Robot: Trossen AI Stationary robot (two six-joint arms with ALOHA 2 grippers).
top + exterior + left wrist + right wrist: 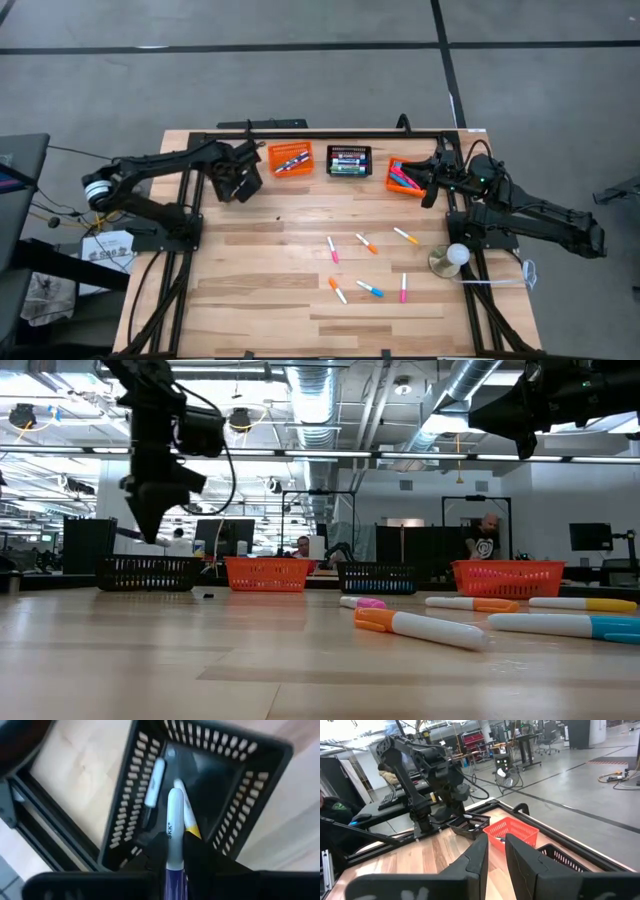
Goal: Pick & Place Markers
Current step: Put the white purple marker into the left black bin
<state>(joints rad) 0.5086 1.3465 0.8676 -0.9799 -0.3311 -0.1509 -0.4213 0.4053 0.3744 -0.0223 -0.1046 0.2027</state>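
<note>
Two claws: left claw [176, 851] clamped on slim white marker [173, 827] over black mesh basket [240, 785], right claw [496, 851] fingers slightly apart.

– What's that tabletop made of?

– The pale wooden table [260, 270] is planked butcher-block, smooth with a soft satin sheen, framed by matt black metal rails [330, 134].

– And the containers?

– The small black plastic mesh basket [235, 780] has slotted walls and a slightly glossy base. The small orange plastic mesh baskets [268, 573] look matt.

– The pens?

– The short capped plastic markers [425, 628] are smooth and glossy. The white one [173, 827] in the left gripper's matt black fingers [205, 857] shines too.
</note>
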